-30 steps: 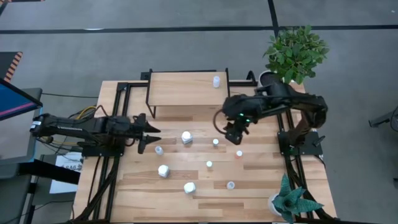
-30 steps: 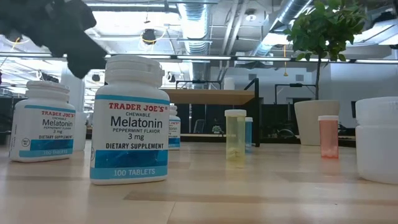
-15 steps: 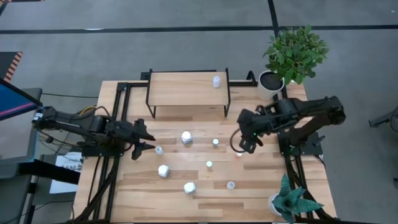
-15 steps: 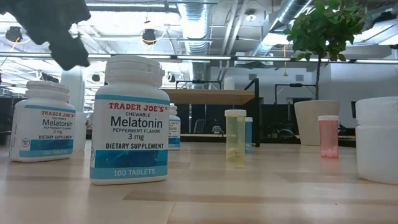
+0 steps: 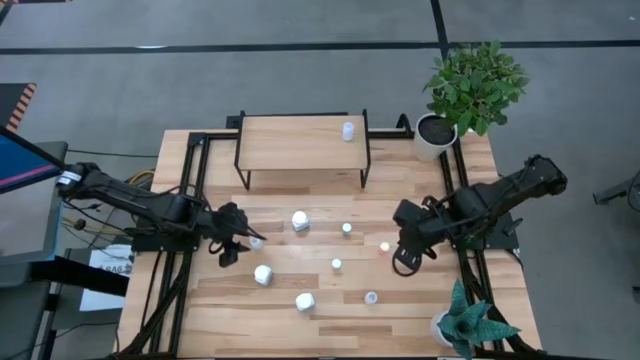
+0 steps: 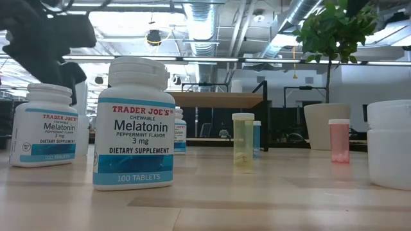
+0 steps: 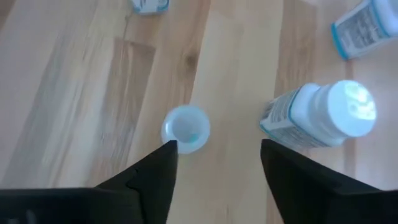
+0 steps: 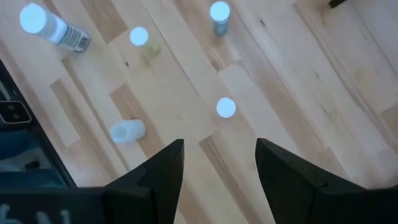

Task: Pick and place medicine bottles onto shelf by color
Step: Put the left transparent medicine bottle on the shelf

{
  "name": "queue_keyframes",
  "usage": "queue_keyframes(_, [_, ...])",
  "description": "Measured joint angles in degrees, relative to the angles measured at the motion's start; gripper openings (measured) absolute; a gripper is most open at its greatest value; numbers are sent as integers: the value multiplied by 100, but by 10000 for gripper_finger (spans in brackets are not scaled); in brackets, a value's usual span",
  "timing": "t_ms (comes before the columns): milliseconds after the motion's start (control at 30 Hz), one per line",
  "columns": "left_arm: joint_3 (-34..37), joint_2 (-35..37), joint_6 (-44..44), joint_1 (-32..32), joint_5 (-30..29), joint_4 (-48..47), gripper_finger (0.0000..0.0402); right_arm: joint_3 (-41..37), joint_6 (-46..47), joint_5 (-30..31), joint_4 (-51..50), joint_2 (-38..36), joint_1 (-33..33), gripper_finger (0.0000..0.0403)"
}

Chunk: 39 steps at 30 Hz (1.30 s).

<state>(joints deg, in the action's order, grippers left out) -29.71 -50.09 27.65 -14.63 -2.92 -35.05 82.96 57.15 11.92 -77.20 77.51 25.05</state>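
From above, the left pincer [image 5: 243, 243] hangs low over the desk [image 5: 420, 310], right at a small pale-blue bottle [image 5: 256, 241]. The left wrist view shows more: its two dark fingers [image 7: 155, 177] stand apart, the pale-blue bottle [image 7: 185, 129] is just ahead of them and is not gripped, and a white bottle with a label [image 7: 320, 115] stands just beside.

The low view gives what the top view cannot: the white bottles carry a Melatonin label [image 6: 134, 122], and a yellowish vial [image 6: 243, 142] and an orange-red vial [image 6: 339, 140] stand upright farther back. The shelf [image 5: 300, 142] is at the far side of the desk, with one small white bottle [image 5: 348, 130] on its right end.

A second ago the left pincer was farther from the pale-blue bottle and narrower; now it has come to it and has widened. The right pincer [image 5: 402, 262] was then near the shelf; now it is drawn back to the right side, with the fingers [image 8: 158, 171] apart and empty, above the bottles.

Two potted plants [image 5: 474, 85] stand at the right corners of the desk. In the low view a dark arm part [image 6: 45, 38] covers the upper left.
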Motion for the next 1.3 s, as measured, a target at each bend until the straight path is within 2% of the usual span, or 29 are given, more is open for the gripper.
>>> queue_keyframes(167, [0,-396,-65,-39,26,-39,266,0,4,2,138,3,105,218])
queue_keyframes(267, [2,-657,-103,-42,-169,-37,280,0,4,11,199,3,121,218])
queue_keyframes(400, [2,-993,-104,-42,-386,11,283,0,1,22,262,5,121,218])
queue_keyframes(600, [2,-1462,-147,-42,-410,456,284,0,-3,26,271,7,121,218])
queue_keyframes(833, [2,-1554,-142,-42,-598,804,283,2,-18,37,270,9,118,218])
queue_keyframes(1000, [2,-1539,-50,-42,-636,768,256,2,-61,39,266,9,118,218])
queue_keyframes(1300, [-6,-1539,680,-39,-635,811,152,2,-82,39,264,9,118,218])
